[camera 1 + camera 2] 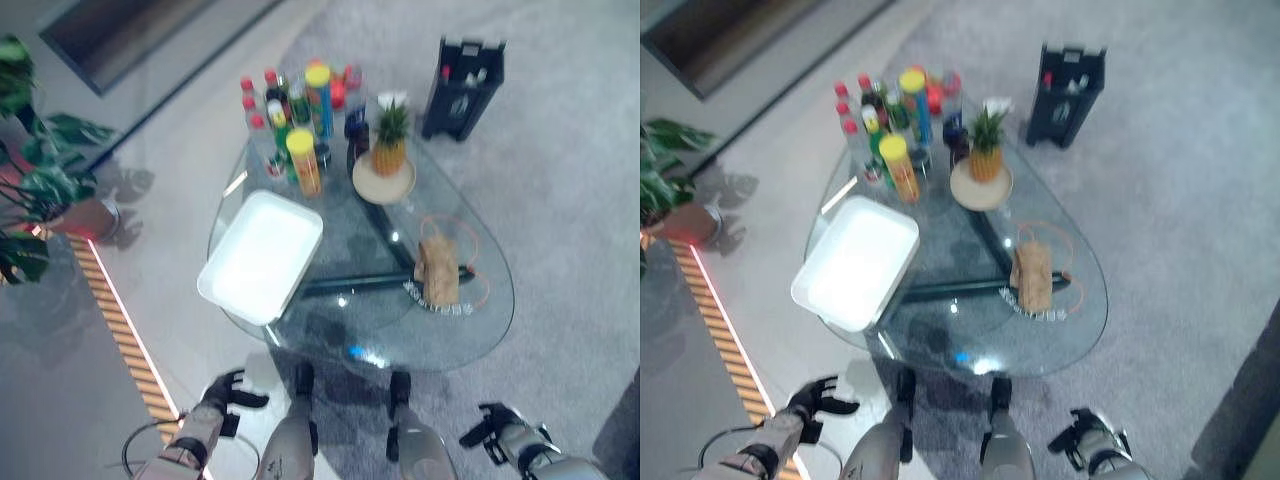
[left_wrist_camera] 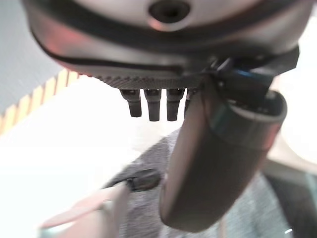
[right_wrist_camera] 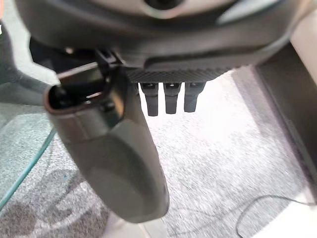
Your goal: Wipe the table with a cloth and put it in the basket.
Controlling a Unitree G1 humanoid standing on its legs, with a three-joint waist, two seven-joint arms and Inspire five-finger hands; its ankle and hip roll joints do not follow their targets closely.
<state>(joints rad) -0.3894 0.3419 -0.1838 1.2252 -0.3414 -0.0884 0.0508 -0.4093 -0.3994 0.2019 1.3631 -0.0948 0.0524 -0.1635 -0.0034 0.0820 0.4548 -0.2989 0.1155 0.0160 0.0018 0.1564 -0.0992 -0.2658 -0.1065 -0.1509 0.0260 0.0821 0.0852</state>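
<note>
glass counter (image 1: 450,340) seen from above: brown cloth (image 1: 438,272) lies at its right edge, within reach for wiping; white basket (image 1: 262,255) waits at left. left hand (image 1: 222,393) and right hand (image 1: 493,428) hang low, relaxed and empty.
</note>
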